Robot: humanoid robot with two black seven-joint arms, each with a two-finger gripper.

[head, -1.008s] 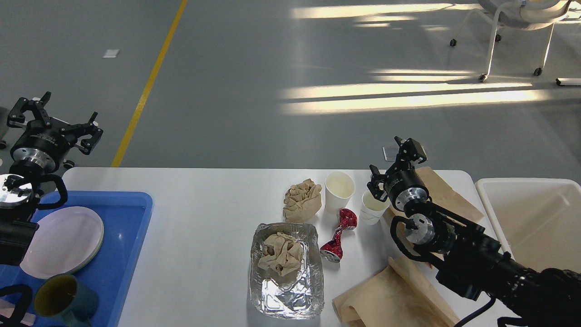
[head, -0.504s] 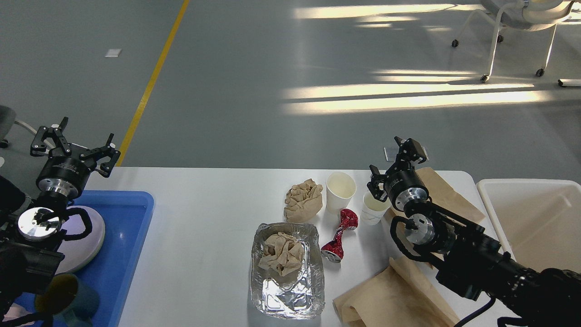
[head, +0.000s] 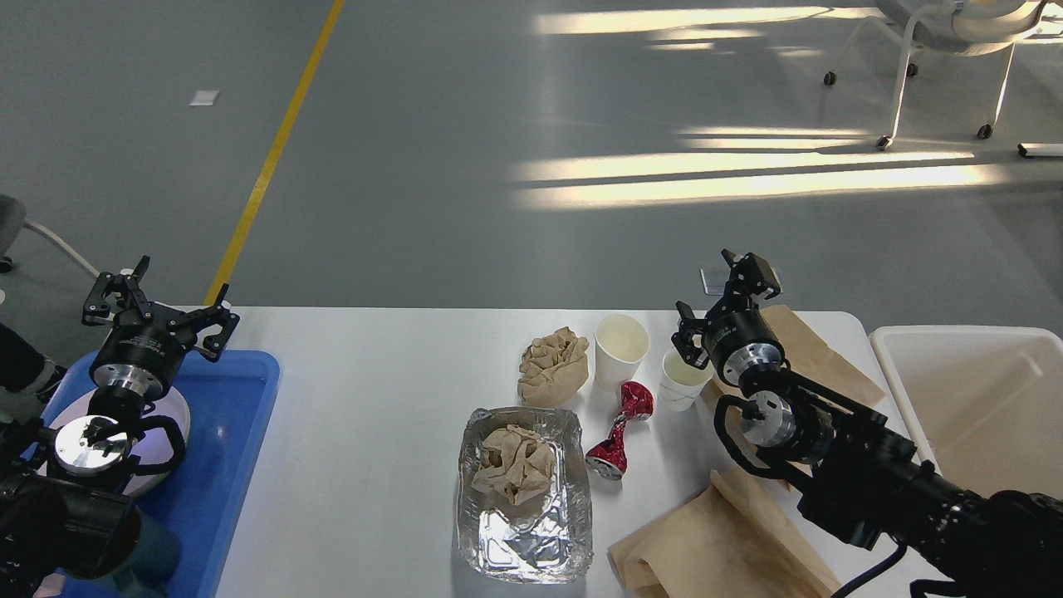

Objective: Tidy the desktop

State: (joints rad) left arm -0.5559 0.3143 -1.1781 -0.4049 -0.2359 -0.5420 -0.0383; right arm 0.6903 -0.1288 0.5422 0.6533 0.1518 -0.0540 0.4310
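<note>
The white desktop [head: 374, 399] carries a foil tray [head: 525, 490] with a crumpled brown paper [head: 515, 463] in it, a second brown paper wad [head: 552, 365], two white paper cups [head: 620, 349] [head: 683, 380], a crushed red can [head: 619, 432] and flat brown paper sheets [head: 722, 548] [head: 810, 353]. My left gripper [head: 158, 303] is open and empty over the far end of the blue tray [head: 228, 432]. My right gripper [head: 727, 303] is open and empty, just right of the smaller cup.
A white plate [head: 170, 415] lies in the blue tray, mostly hidden by my left arm, and a dark mug [head: 158, 552] shows beside it. A white bin [head: 972, 399] stands off the desktop's right end. A chair [head: 938, 50] stands far back right.
My left gripper has moved right and down, from off the desktop's far left corner to over the blue tray. My left arm now hides most of the plate and part of the mug. The right arm has not moved.
</note>
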